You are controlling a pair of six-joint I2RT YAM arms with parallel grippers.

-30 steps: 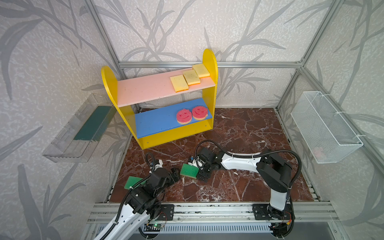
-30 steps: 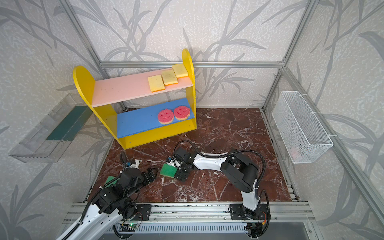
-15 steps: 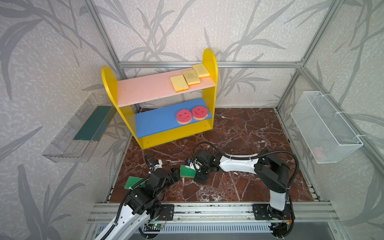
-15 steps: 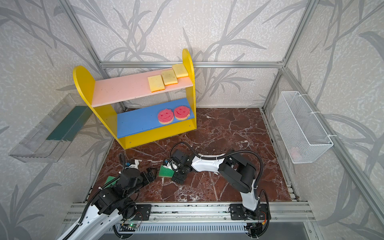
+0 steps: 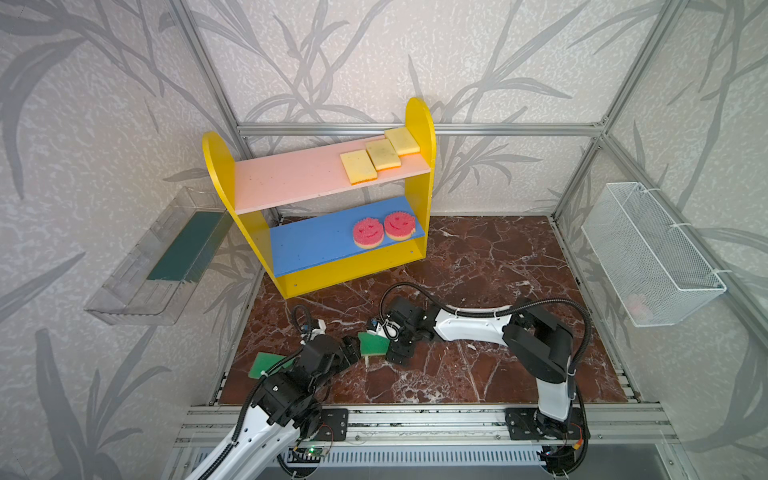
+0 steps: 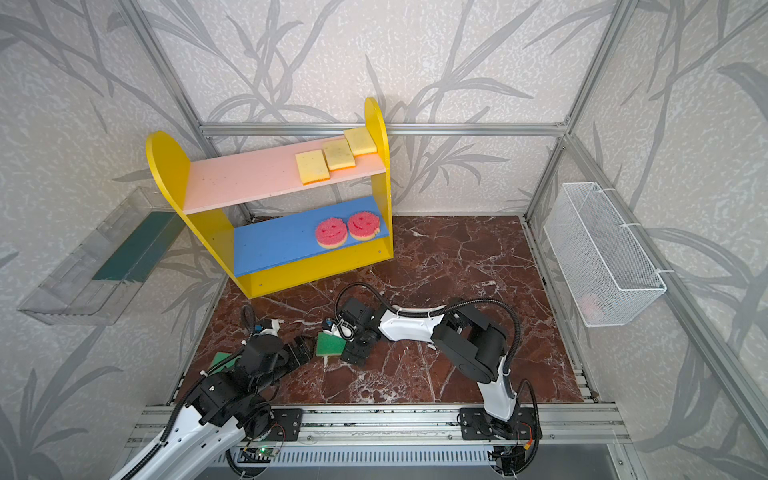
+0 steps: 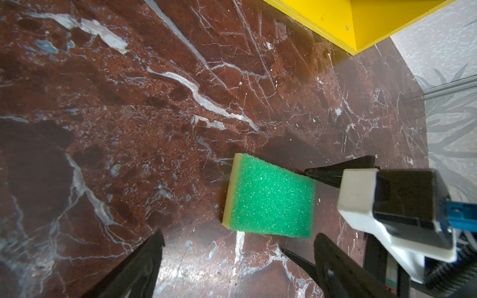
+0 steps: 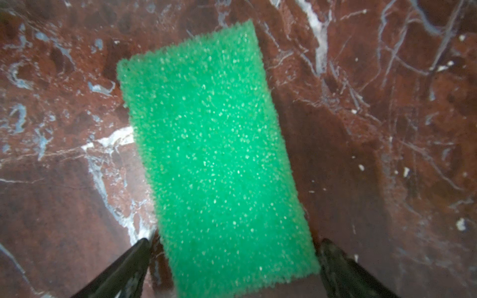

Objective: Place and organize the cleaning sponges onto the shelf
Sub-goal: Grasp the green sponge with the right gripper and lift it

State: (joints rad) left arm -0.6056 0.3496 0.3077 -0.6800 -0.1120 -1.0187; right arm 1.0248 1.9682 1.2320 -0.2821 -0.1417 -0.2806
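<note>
A green-faced cleaning sponge (image 5: 371, 345) (image 6: 328, 345) lies flat on the marble floor between both arms. My right gripper (image 8: 236, 245) is open, with one finger on each side of the sponge's near end (image 8: 211, 154) and a small gap at each. My left gripper (image 7: 240, 236) is open too, and the same sponge (image 7: 268, 198) lies just ahead of its tips. A second green sponge (image 5: 264, 365) lies at the left, partly under the left arm. The shelf (image 5: 420, 124) holds three yellow sponges (image 5: 358, 167) on its pink board and two pink smiley ones (image 5: 368, 233) on its blue board.
A clear tray with a dark green mat (image 5: 166, 257) hangs on the left wall. A white wire basket (image 5: 648, 253) hangs on the right wall with something pink inside. An aluminium rail (image 5: 415, 419) runs along the floor's front edge.
The right gripper's jaws have spread wider around the green sponge, which has shifted slightly to the left with it. The left arm has hardly moved.
</note>
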